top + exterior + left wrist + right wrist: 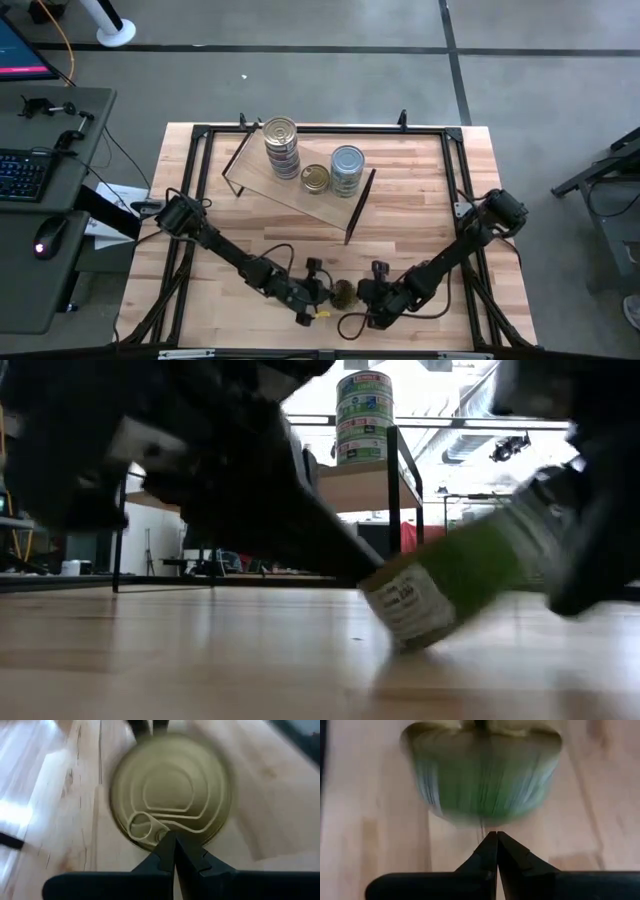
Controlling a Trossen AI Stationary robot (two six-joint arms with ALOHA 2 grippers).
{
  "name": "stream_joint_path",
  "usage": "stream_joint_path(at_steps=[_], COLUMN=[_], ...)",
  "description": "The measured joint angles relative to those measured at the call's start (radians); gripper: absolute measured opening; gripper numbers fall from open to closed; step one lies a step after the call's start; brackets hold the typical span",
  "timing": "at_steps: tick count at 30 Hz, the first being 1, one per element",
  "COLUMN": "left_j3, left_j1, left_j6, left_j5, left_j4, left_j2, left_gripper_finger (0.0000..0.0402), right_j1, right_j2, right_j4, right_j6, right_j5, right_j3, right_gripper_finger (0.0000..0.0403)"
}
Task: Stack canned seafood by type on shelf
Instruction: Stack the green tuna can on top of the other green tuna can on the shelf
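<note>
A flat tin [344,293] with a gold pull-tab top and a green label sits near the table's near edge, between my two grippers. In the low view this tin [450,580] is tilted, its left edge down and its right side raised. My left gripper [322,290] is shut at the tin's left side. My right gripper [365,293] is shut at its right side. The shelf [300,190] stands at the far middle. It bears a silver-topped stack [281,140], a gold-topped tin [315,178] and a pale-blue-topped stack [347,165]. My left gripper [170,839] presses its shut fingertips on the gold top's rim beside the pull tab [150,827], slanting down from the table's left. The tin is tilted, its left lower edge [410,643] on the table. My right gripper [495,836] has its shut tips at the lower edge of the tin's green side wall [485,820], coming from the table's right. Whether they touch it I cannot tell.
A black metal frame [200,135] runs round the tabletop's edges. Bare wood [400,230] lies between the shelf and the grippers. A desk with a keyboard [25,175] and a mouse [45,240] stands left of the table.
</note>
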Motion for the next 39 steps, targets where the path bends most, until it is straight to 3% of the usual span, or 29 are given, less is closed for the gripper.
stream_joint_path(at_steps=[14,21,25,33,36,39], left_j3=[-0.004,-0.016,-0.131,-0.384,-0.399,-0.394], left_j1=[-0.012,-0.021,-0.038,-0.215,-0.276,-0.306], left_j6=[-0.087,-0.208,-0.364,-0.904,-0.998,-1.046], left_j5=[-0.003,0.003,-0.060,-0.297,-0.347,-0.354], left_j4=[-0.101,-0.365,-0.370,-0.358,-0.358,-0.352], left_j2=[0.004,-0.101,-0.215,-0.419,-0.440,-0.441], left_gripper_finger=[0.0000,0.0000,0.0000,0.0000,0.0000,0.0000], right_j1=[0.002,0.002,-0.025,-0.222,-0.292,-0.332], right_j2=[-0.003,-0.032,-0.044,-0.038,-0.011,0.034], right_j4=[-0.025,-0.352,-0.552,-0.647,-0.722,-0.822], right_j6=[-0.085,-0.209,-0.387,-0.801,-0.902,-0.965], right_j5=[0.044,0.021,0.018,-0.253,-0.347,-0.401], right_j3=[0.119,0.291,0.448,0.624,0.682,0.729], right_gripper_finger=[0.0000,0.0000,0.0000,0.0007,0.0035,0.0089])
